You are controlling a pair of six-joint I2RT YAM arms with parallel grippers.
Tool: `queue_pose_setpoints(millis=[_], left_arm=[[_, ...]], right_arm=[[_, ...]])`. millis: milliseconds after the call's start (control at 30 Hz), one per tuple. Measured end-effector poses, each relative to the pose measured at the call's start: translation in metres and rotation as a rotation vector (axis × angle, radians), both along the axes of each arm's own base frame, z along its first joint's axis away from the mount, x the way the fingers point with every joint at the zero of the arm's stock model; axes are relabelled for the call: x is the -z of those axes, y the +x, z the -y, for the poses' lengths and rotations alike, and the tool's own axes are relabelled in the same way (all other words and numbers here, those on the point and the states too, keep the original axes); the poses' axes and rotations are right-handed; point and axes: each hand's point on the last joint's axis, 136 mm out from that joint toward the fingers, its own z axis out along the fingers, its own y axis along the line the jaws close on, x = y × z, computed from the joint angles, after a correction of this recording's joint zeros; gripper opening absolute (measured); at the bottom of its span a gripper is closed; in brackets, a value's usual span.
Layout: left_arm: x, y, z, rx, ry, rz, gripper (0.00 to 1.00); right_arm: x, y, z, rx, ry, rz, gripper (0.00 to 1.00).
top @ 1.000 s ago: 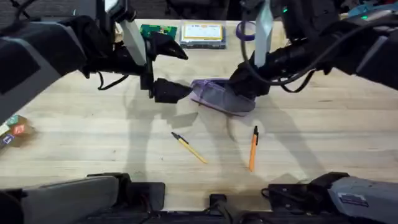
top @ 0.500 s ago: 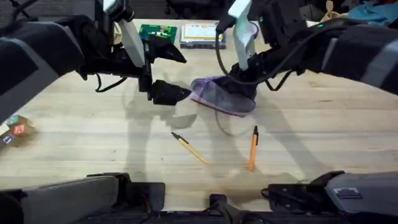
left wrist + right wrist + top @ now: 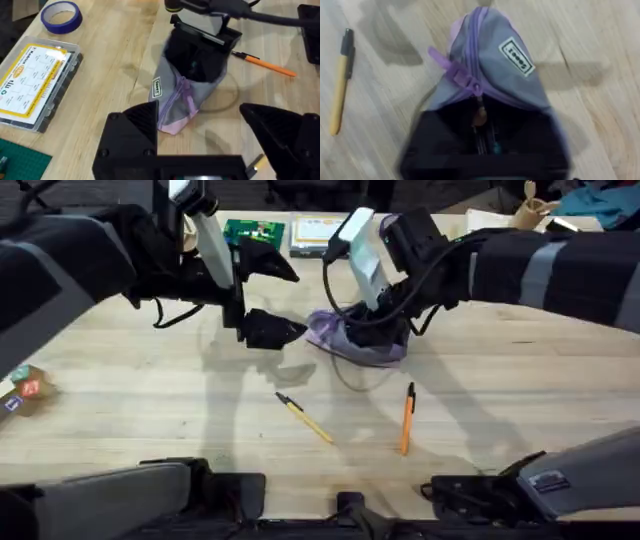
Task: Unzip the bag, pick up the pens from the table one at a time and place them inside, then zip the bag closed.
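The bag (image 3: 350,340) lies mid-table (image 3: 500,400), right gripper (image 3: 385,320) over its far end — finger state cannot be told. Left gripper (image 3: 262,295) spread beside it. Yellow pen (image 3: 304,418), orange pen (image 3: 407,418) nearer the bases; plastic box (image 3: 322,235), tape roll (image 3: 60,14) behind.

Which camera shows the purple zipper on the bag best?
The right wrist view: the zipper runs up the bag, its pull tab plain to see. The left wrist view shows a shorter stretch of it. In the overhead view, the right gripper covers most of the bag.

A lab workbench: butcher-block table (image 3: 150,400), parts box (image 3: 30,87), tape roll (image 3: 60,13), green circuit board (image 3: 252,230).
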Motion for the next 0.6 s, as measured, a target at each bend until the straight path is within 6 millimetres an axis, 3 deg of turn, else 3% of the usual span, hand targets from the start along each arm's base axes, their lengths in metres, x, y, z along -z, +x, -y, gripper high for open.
queue_pose_setpoints(millis=[200, 233, 600], left_arm=[[0.0004, 0.0002, -0.0002, -0.001, 0.003, 0.000, 0.993], [0.0004, 0.0001, -0.0002, -0.001, 0.003, 0.000, 0.993], [0.0004, 0.0001, -0.0002, -0.001, 0.003, 0.000, 0.993]], right_arm=[[-0.0013, -0.0016, -0.0025, -0.007, -0.003, 0.002, 0.882], [-0.0011, -0.0023, -0.0030, -0.011, -0.004, 0.002, 0.962], [-0.0015, -0.0022, -0.0036, -0.014, -0.004, 0.005, 0.997]])
